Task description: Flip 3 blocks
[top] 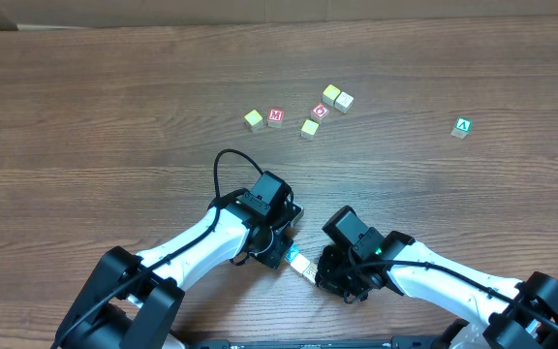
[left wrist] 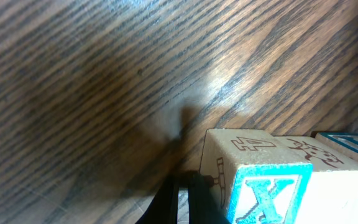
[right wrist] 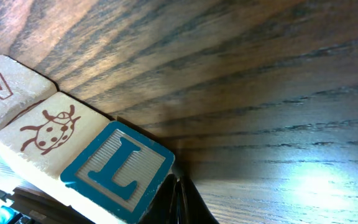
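Shut and empty, the left gripper [top: 286,253] and right gripper [top: 322,273] flank a row of blocks [top: 300,262] near the table's [top: 114,116] front edge (more blocks [top: 308,128] lie well apart); a careless nudge could scatter the row unflipped.

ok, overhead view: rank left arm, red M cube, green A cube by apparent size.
1. Left arm, by far the largest.
2. Red M cube and green A cube: they look alike, so no ranking between them.

The dark brown wood-grain bench [top: 114,97] carries a small wooden cube with a red "M" face [top: 275,117]. A second small wooden cube with a red "O" face [top: 320,111] lies near it, not touching.
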Motion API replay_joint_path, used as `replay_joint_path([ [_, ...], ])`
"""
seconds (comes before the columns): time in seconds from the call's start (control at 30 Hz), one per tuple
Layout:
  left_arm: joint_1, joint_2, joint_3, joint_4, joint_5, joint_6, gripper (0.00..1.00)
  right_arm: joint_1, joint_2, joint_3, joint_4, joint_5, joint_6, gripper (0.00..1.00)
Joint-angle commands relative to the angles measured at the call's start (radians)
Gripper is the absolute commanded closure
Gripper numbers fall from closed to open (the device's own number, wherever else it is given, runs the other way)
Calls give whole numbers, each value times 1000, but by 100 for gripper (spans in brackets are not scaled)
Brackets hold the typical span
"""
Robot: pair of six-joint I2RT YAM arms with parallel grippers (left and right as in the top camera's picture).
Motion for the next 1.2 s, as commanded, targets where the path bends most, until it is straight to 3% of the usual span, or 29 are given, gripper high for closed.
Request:
replay_joint_path([
  [0.0,-8,35,-26,15,-97,41,96,7,12,5,7,9,15,96],
  [1.17,-8,35,-26,74,-122,104,96,63,40,3,0,35,144,96],
])
